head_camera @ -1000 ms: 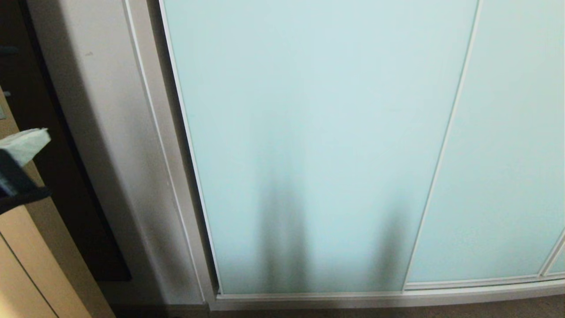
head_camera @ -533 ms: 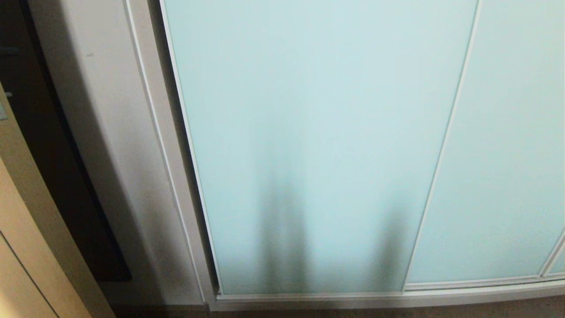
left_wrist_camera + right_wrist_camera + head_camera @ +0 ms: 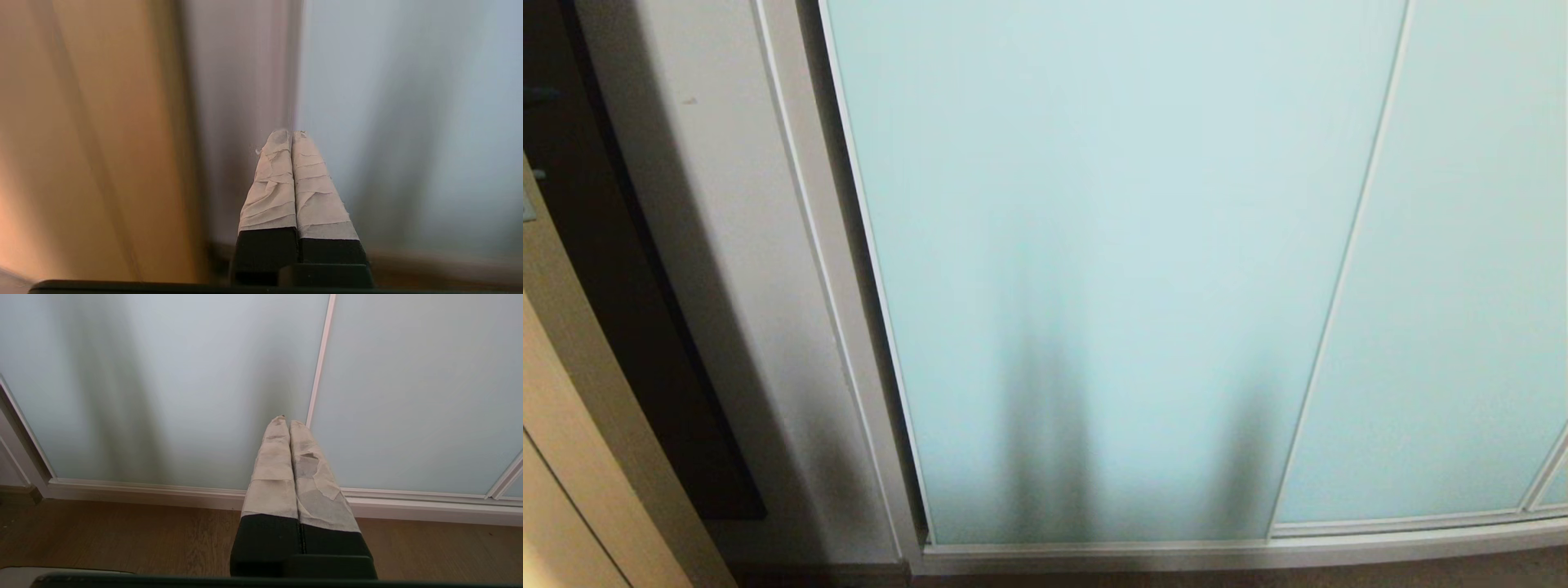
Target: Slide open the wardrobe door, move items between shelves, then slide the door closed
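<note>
- The sliding wardrobe door (image 3: 1094,245) sits fully closed against the left side post (image 3: 727,286).
- Left end effector (image 3: 292,136) and right end effector (image 3: 286,422) are both pressed together, empty.
- Risk: any push may slip on the smooth frosted glass.

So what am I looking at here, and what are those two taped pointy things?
These are three pictures from one robot that has two arms. The big one comes from a camera on its head. It faces a wardrobe with a pale blue-green frosted sliding door, which is shut, so nothing inside shows. Beside it stands an off-white side post.

The other two pictures come from little cameras on the robot's wrists. The pointy things are its fingers, wrapped in pale tape. The left hand is pinched shut and holds nothing; its picture is blurry. The right hand is shut and empty too, pointing towards the bottom of the door above a brown wooden floor.
</note>
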